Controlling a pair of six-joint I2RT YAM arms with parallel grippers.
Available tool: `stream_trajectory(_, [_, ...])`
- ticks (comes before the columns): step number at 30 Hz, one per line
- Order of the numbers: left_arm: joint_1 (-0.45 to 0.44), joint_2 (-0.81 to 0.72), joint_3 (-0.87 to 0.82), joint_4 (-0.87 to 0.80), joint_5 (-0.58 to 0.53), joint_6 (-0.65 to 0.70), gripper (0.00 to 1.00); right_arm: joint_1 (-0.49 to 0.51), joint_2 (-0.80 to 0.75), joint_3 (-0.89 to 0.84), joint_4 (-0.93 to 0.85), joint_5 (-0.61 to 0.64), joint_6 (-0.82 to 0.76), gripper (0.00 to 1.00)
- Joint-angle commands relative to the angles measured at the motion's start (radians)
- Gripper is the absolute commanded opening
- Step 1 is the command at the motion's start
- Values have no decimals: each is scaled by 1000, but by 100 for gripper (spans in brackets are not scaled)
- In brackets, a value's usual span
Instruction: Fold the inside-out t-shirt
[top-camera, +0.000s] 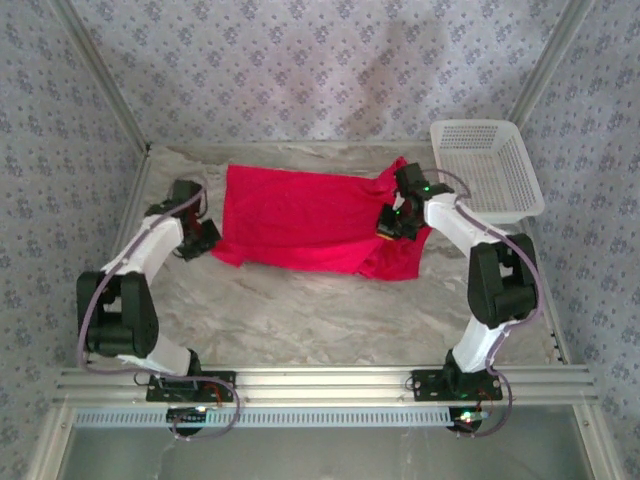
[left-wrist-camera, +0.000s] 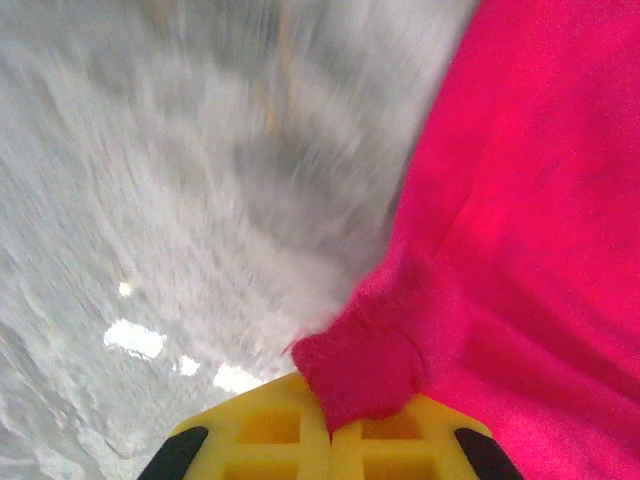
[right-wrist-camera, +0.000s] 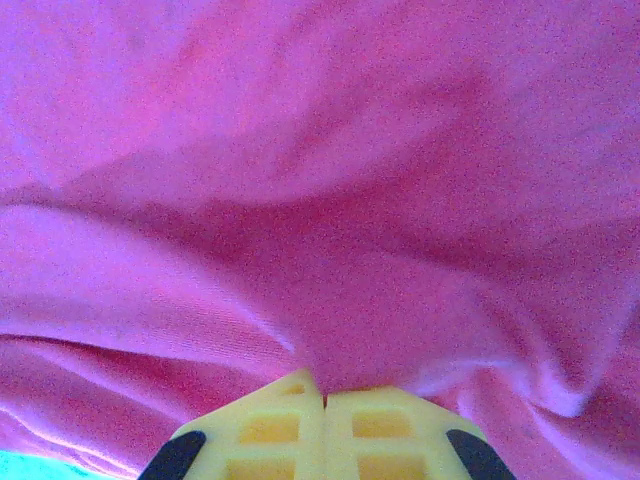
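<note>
One red t-shirt (top-camera: 300, 220) lies spread across the far half of the table (top-camera: 300, 310). At its near left corner the left jaws pinch a bunched fold of cloth. Toward its right side the right jaws clamp a ridge of fabric, near a white basket (top-camera: 485, 165) at the far right corner.

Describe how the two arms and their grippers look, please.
The left arm and right arm have white shells, black joints and purplish cables looping alongside; green lights glow on the right one. The left gripper and right gripper have yellow grid-patterned fingers with black corners.
</note>
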Motion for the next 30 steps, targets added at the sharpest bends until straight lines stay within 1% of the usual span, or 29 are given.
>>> stream_trajectory(1, [92,-165,125,-16,132,37,0,-68,-116,101,-79,-5,-40,0])
stream_trajectory(4, [175,-246,157,83,324,9,0,-97,-170,147,-115,-19,-47,0])
stream_trajectory(7, [223,-295,195,132,450,-15,0,-110,-224,186,-153,-36,-47,0])
stream_trajectory(13, [230,-335,251,200,647,-61,0,-111,-317,255,-181,-90,-17,0])
stream_trajectory(15, [229,-344,264,215,676,-62,0,-111,-339,280,-193,-109,-15,0])
stream_trajectory(16, [230,-349,269,215,670,-56,1,-112,-344,291,-199,-115,-16,0])
stream_trajectory(18, [232,-351,275,204,614,-35,4,-115,-343,313,-212,-119,-18,0])
stream_trajectory(22, [234,-295,268,149,517,-12,5,-117,-306,294,-186,-128,-14,0])
stream_trajectory(24, [232,-237,246,109,467,0,7,-116,-268,259,-142,-129,-5,0])
stream_trajectory(26, [233,-140,224,59,388,23,11,-116,-203,234,-87,-127,3,0])
stream_trajectory(29, [229,31,265,-68,241,53,11,-112,-66,261,-38,-139,5,0])
stream_trajectory(30, [224,69,279,-88,215,55,11,-112,-20,285,-40,-143,5,0])
